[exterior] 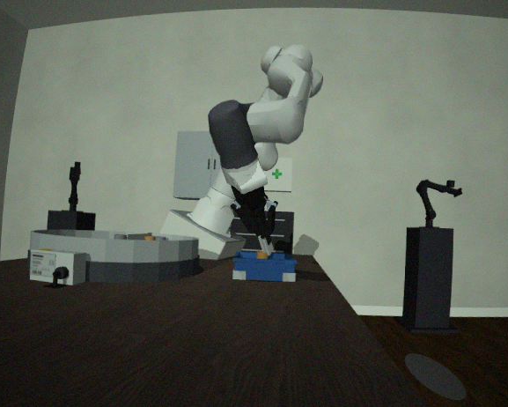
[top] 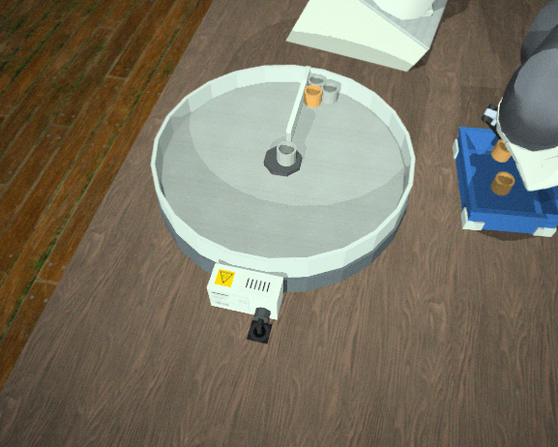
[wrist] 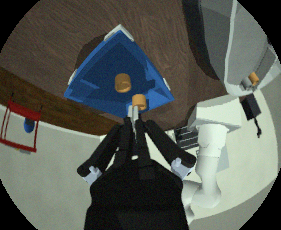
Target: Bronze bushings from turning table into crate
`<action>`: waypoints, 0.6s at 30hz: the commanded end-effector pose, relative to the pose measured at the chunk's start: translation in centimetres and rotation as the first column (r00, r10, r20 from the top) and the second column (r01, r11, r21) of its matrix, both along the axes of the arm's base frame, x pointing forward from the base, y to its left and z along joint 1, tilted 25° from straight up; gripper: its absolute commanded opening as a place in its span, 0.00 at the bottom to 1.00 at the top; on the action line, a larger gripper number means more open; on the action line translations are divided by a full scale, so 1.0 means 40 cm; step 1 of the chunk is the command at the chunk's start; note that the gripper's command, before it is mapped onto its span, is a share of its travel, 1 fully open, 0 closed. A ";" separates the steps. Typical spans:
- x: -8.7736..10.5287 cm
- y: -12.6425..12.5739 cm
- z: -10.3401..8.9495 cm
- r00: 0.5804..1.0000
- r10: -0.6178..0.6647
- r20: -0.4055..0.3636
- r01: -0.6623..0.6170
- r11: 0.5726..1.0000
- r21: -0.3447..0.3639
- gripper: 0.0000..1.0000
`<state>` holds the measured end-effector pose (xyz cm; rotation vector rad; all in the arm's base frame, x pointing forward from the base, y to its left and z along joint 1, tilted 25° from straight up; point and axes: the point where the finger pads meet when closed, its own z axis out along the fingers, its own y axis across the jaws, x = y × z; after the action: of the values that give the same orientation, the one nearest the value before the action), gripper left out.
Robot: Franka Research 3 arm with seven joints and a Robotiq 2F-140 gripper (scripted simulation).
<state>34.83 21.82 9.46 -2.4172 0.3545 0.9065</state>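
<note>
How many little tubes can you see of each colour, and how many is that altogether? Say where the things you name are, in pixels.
Orange tubes [top: 502,188] [exterior: 261,255] [wrist: 139,103]: 3
Grey tubes [top: 286,158] [exterior: 121,237] [wrist: 245,84]: 3
Total: 6 that show
</note>
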 end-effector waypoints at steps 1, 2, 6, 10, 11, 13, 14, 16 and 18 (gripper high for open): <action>0.007 0.009 -0.015 1.000 0.006 0.014 -0.007 1.000 0.006 0.00; 0.007 0.011 -0.018 1.000 0.006 0.014 -0.007 1.000 0.006 0.00; 0.009 0.016 -0.030 1.000 0.006 0.014 -0.007 1.000 0.006 0.00; 0.009 0.019 -0.037 1.000 0.006 0.014 -0.007 1.000 0.006 0.00; 0.009 0.019 -0.038 1.000 0.006 0.014 -0.007 1.000 0.006 0.00; 0.009 0.019 -0.038 1.000 0.006 0.014 -0.007 1.000 0.006 0.00; 0.009 0.020 -0.038 1.000 0.006 0.014 -0.007 1.000 0.006 0.00; 0.009 0.020 -0.039 1.000 0.006 0.014 -0.007 1.000 0.006 0.00; 0.010 0.020 -0.039 1.000 0.006 0.014 -0.007 1.000 0.006 0.00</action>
<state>35.03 22.51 7.97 -2.4181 0.3503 0.9023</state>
